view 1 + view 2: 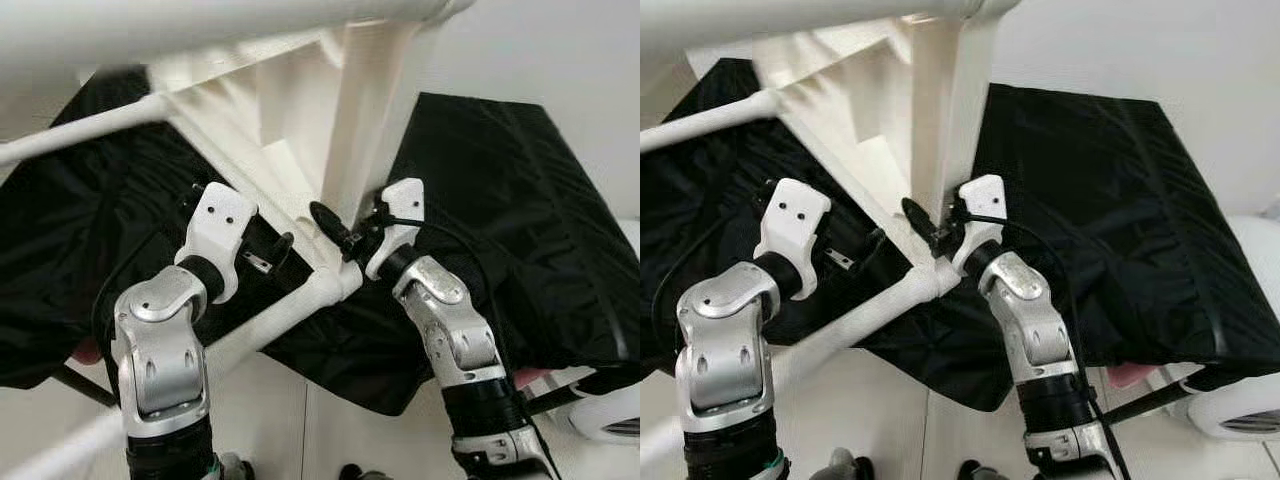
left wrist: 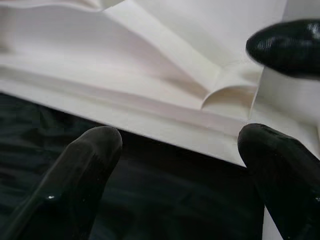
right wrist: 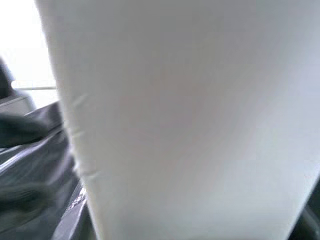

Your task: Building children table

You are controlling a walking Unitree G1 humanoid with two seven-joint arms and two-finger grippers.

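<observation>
The white plastic children's table [image 1: 285, 110] stands tilted on its side on a black cloth [image 1: 500, 200]. One white table leg [image 1: 365, 110] runs from the near corner to the lower left. My right gripper [image 1: 345, 232] is at that corner of the tabletop, with its black fingers at the edge; the flat tabletop looms very close in the right wrist view. My left gripper [image 2: 180, 150] is open just left of the same corner, beside the table's rounded rim [image 1: 290, 305]. Its two fingers [image 2: 90, 160] are spread below the rim edge [image 2: 150, 125], holding nothing.
A second white leg [image 1: 200, 25] crosses the top of the view, blurred and close to the camera. A thin white bar [image 1: 80, 130] runs off to the left. A round white object [image 1: 610, 410] sits at the lower right on the pale floor [image 1: 330, 430].
</observation>
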